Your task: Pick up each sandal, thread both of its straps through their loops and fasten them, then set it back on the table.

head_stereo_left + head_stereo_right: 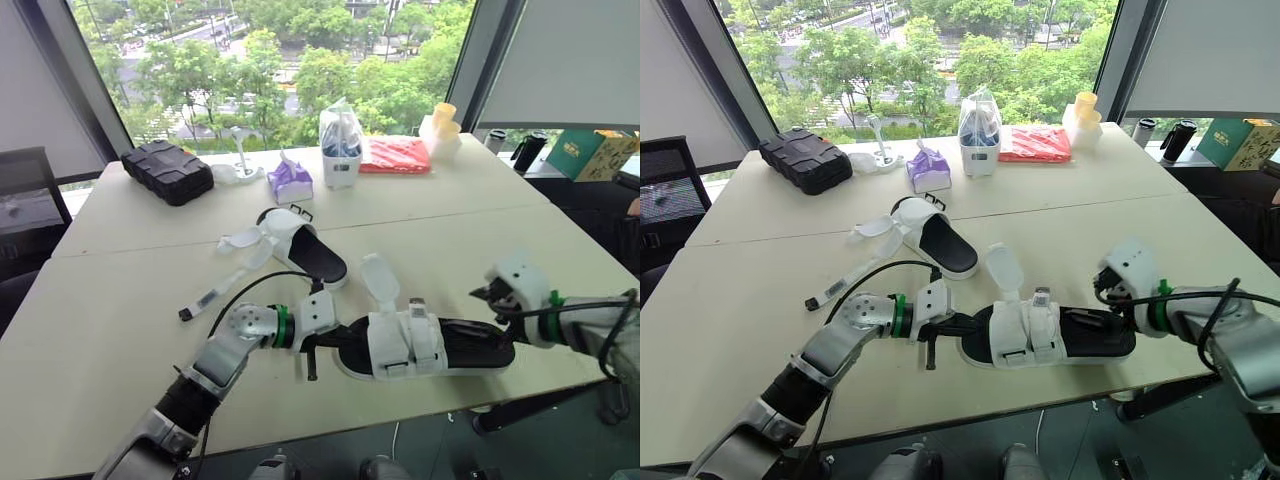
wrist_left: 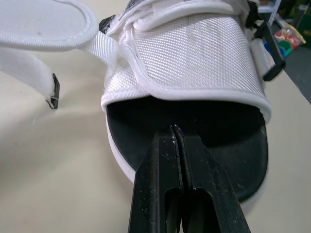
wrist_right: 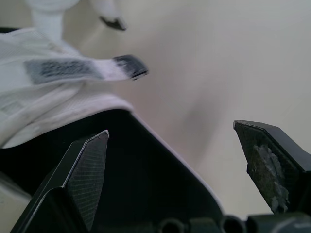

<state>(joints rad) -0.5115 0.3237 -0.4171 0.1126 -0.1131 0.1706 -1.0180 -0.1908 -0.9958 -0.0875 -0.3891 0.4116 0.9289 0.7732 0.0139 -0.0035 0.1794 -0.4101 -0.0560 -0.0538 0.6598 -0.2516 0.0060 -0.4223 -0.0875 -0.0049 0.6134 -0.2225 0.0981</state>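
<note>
Nearest me, at the front edge of the bench (image 1: 110, 310), the first sandal (image 1: 430, 345) lies flat: smooth black footbed, white rim, white woven upper. My left claw (image 2: 177, 133) is pinched closed with nothing between its fingers, tips right at the black footbed just below the mouth of the upper. My right claw (image 3: 172, 141) is spread wide at the sandal's other end, over the footbed, gripping nothing. One rounded strap flap (image 1: 380, 278) stands up loose; a grey-patched strap (image 3: 60, 69) lies across the upper. Further back, the second sandal (image 1: 300, 245) lies with its white straps splayed out to the side. Beyond that sit a ribbed black case (image 1: 167, 172), a purple pouch (image 1: 290, 180) and a red packet (image 1: 395, 155).
</note>
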